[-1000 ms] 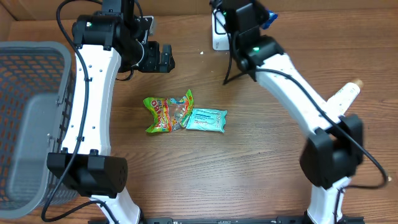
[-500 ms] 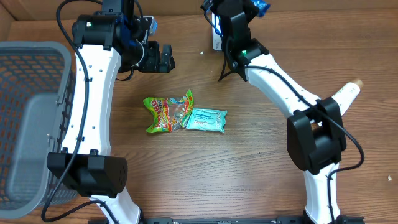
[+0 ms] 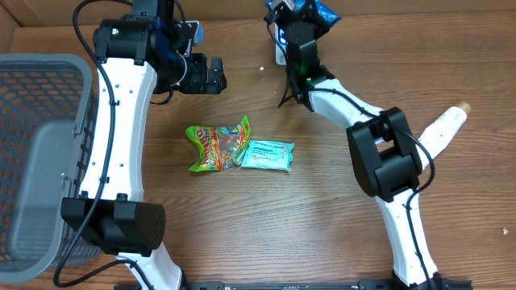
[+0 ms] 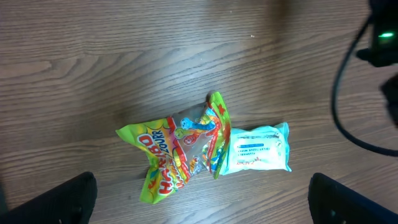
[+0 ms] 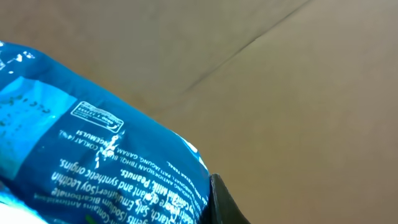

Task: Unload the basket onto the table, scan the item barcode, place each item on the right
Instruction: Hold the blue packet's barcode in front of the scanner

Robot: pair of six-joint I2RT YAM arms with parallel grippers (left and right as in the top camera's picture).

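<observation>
A blue snack packet (image 3: 326,11) with white print hangs at the table's far edge, and my right gripper (image 3: 310,11) is shut on it. In the right wrist view the packet (image 5: 93,162) fills the lower left, with one dark fingertip (image 5: 227,202) pressed against its edge. Just below and left of the packet stands a white scanner (image 3: 280,53), partly hidden by the arm. My left gripper (image 3: 203,74) hovers open and empty at the back left. Beneath it lie a green candy bag (image 4: 180,152) and a teal packet (image 4: 258,149).
A grey mesh basket (image 3: 32,145) takes up the left side. A white and beige handle-like object (image 3: 447,125) lies at the right. A cardboard wall (image 5: 298,81) closes off the back. A black cable (image 3: 289,89) hangs near the scanner.
The right arm has swung its wrist and the blue packet leftward and back, over the scanner. The left arm and the two packets on the table have not moved.
</observation>
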